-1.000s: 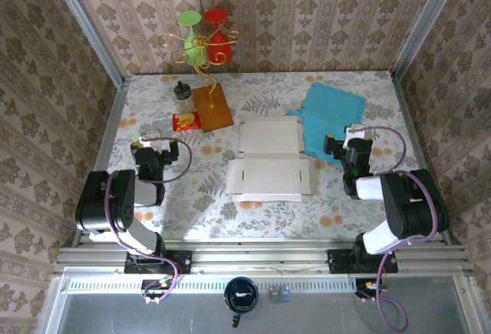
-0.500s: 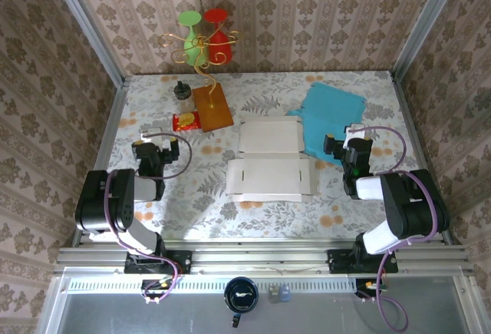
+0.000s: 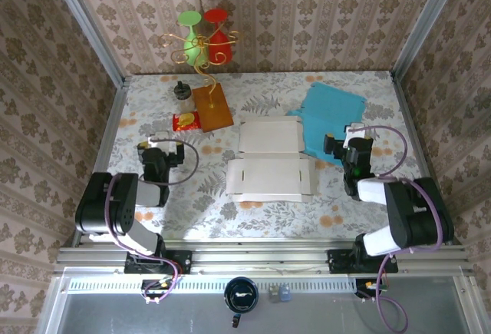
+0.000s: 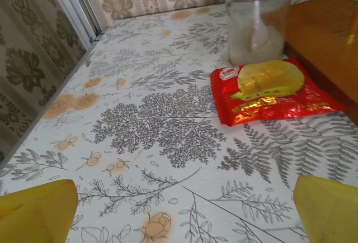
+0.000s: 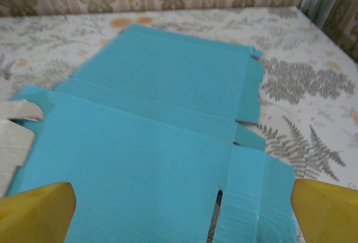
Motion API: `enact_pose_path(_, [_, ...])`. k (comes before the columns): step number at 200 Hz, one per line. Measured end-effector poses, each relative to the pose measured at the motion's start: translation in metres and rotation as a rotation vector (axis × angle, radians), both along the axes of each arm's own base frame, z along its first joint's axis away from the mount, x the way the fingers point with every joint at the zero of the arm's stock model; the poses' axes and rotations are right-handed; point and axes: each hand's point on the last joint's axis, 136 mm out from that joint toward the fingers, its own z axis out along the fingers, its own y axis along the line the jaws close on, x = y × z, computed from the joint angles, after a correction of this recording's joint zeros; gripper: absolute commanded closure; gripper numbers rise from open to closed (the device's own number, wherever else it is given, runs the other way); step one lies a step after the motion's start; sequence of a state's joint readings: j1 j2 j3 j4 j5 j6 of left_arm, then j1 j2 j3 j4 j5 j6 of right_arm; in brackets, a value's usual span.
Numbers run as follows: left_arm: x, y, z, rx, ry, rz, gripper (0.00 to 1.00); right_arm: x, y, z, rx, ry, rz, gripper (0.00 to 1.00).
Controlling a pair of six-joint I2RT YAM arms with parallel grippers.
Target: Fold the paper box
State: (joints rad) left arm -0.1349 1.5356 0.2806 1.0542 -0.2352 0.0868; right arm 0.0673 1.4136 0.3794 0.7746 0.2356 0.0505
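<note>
The white paper box [image 3: 268, 163] is lying flat and unfolded mid-table [image 3: 230, 211], its right edge seemingly touching a blue sheet [image 5: 156, 120]. The right gripper [image 5: 182, 208] is facing that sheet, fingers spread wide, gripping nothing. The left gripper [image 4: 182, 209] is facing a red snack packet [image 4: 268, 92], equally wide and empty.

Print on red packet [image 4: 268, 91] unreadable

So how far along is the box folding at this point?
Done: nothing yet. The flat white paper box blank lies fully unfolded, and the flat blue paper sheet beside it is unfolded too. In hand: nothing. The left gripper is open and empty, facing a red snack packet; the right gripper is open, facing the blue sheet. Left: every fold.
</note>
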Motion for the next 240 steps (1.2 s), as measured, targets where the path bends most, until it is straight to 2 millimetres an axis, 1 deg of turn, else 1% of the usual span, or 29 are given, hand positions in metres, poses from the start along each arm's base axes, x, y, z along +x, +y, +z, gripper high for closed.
enact_pose_path(14, [-0.005, -0.007, 0.010, 0.039, -0.023, 0.001, 0.00, -0.004, 0.006, 0.026, -0.011, -0.053, 0.011, 0.00])
enact_pose_path(24, [-0.007, -0.014, 0.024, 0.071, -0.051, -0.006, 0.00, -0.007, 0.012, 0.048, -0.018, -0.098, 0.020, 0.00])
enact_pose_path(34, [-0.007, -0.023, 0.042, 0.097, -0.095, -0.015, 0.00, -0.009, 0.019, 0.072, -0.020, -0.140, 0.031, 0.00])
enact_pose_path(42, [-0.006, -0.030, 0.060, 0.109, -0.136, -0.021, 0.00, -0.010, 0.028, 0.096, -0.020, -0.174, 0.044, 0.00])
enact_pose_path(43, [-0.006, -0.031, 0.061, 0.110, -0.140, -0.022, 0.00, -0.010, 0.028, 0.096, -0.020, -0.174, 0.044, 0.00])
enact_pose_path(44, [-0.006, -0.033, 0.064, 0.112, -0.146, -0.024, 0.00, -0.010, 0.030, 0.102, -0.021, -0.182, 0.049, 0.00])
enact_pose_path(47, [-0.005, -0.036, 0.070, 0.116, -0.159, -0.027, 0.00, -0.010, 0.032, 0.109, -0.020, -0.191, 0.051, 0.00])
enact_pose_path(60, [0.000, -0.048, 0.095, 0.125, -0.197, -0.023, 0.00, -0.011, 0.048, 0.155, 0.006, -0.246, 0.067, 0.00])
enact_pose_path(69, [0.007, -0.059, 0.112, 0.112, -0.194, -0.017, 0.00, -0.012, 0.055, 0.189, 0.076, -0.269, 0.061, 0.00])
enact_pose_path(76, [0.014, -0.068, 0.127, 0.075, -0.174, -0.014, 0.00, -0.013, 0.058, 0.210, 0.141, -0.271, 0.053, 0.00])
enact_pose_path(85, [0.020, -0.076, 0.145, -0.004, -0.151, -0.016, 0.00, -0.016, 0.054, 0.235, 0.268, -0.265, 0.012, 0.00])
enact_pose_path(92, [0.025, -0.077, 0.162, -0.092, -0.148, -0.022, 0.00, -0.019, 0.049, 0.247, 0.348, -0.258, -0.013, 0.00])
enact_pose_path(100, [0.029, -0.074, 0.174, -0.190, -0.151, -0.033, 0.02, -0.023, 0.043, 0.250, 0.426, -0.244, -0.028, 0.00])
enact_pose_path(105, [0.032, -0.070, 0.177, -0.247, -0.145, -0.033, 0.04, -0.025, 0.041, 0.246, 0.467, -0.222, -0.036, 0.02])
enact_pose_path(113, [0.035, -0.064, 0.176, -0.323, -0.116, -0.029, 0.07, -0.029, 0.038, 0.233, 0.521, -0.160, -0.065, 0.11])
enact_pose_path(120, [0.038, -0.064, 0.168, -0.366, -0.069, -0.026, 0.10, -0.033, 0.041, 0.215, 0.564, -0.080, -0.090, 0.16])
enact_pose_path(126, [0.040, -0.070, 0.157, -0.394, -0.012, -0.036, 0.15, -0.035, 0.049, 0.199, 0.596, -0.005, -0.095, 0.21])
enact_pose_path(133, [0.041, -0.088, 0.141, -0.417, 0.074, -0.073, 0.20, -0.038, 0.062, 0.178, 0.642, 0.092, -0.101, 0.25])
enact_pose_path(134, [0.041, -0.088, 0.141, -0.417, 0.074, -0.073, 0.21, -0.038, 0.062, 0.178, 0.642, 0.092, -0.101, 0.25])
enact_pose_path(144, [0.038, -0.115, 0.120, -0.445, 0.185, -0.130, 0.27, -0.044, 0.082, 0.147, 0.699, 0.230, -0.101, 0.30])
enact_pose_path(145, [0.037, -0.120, 0.115, -0.449, 0.208, -0.140, 0.28, -0.045, 0.085, 0.142, 0.710, 0.249, -0.102, 0.30])
enact_pose_path(153, [0.030, -0.143, 0.095, -0.457, 0.303, -0.188, 0.33, -0.053, 0.102, 0.119, 0.774, 0.339, -0.106, 0.33])
enact_pose_path(156, [0.028, -0.148, 0.089, -0.460, 0.329, -0.199, 0.35, -0.057, 0.109, 0.110, 0.797, 0.374, -0.106, 0.34])
enact_pose_path(170, [0.008, -0.177, 0.055, -0.486, 0.484, -0.255, 0.40, -0.082, 0.139, 0.070, 0.897, 0.519, -0.116, 0.35])
enact_pose_path(180, [-0.004, -0.189, 0.034, -0.497, 0.572, -0.276, 0.42, -0.104, 0.161, 0.042, 0.953, 0.632, -0.132, 0.35])
enact_pose_path(194, [-0.018, -0.201, 0.011, -0.521, 0.671, -0.292, 0.44, -0.127, 0.184, 0.013, 1.012, 0.753, -0.165, 0.35])
enact_pose_path(205, [-0.025, -0.206, -0.003, -0.538, 0.726, -0.295, 0.45, -0.140, 0.197, -0.005, 1.057, 0.818, -0.199, 0.35])
enact_pose_path(220, [-0.029, -0.212, -0.017, -0.560, 0.782, -0.299, 0.48, -0.154, 0.209, -0.024, 1.112, 0.872, -0.242, 0.34])
enact_pose_path(240, [-0.034, -0.217, -0.034, -0.580, 0.842, -0.301, 0.51, -0.170, 0.217, -0.044, 1.169, 0.907, -0.297, 0.33])
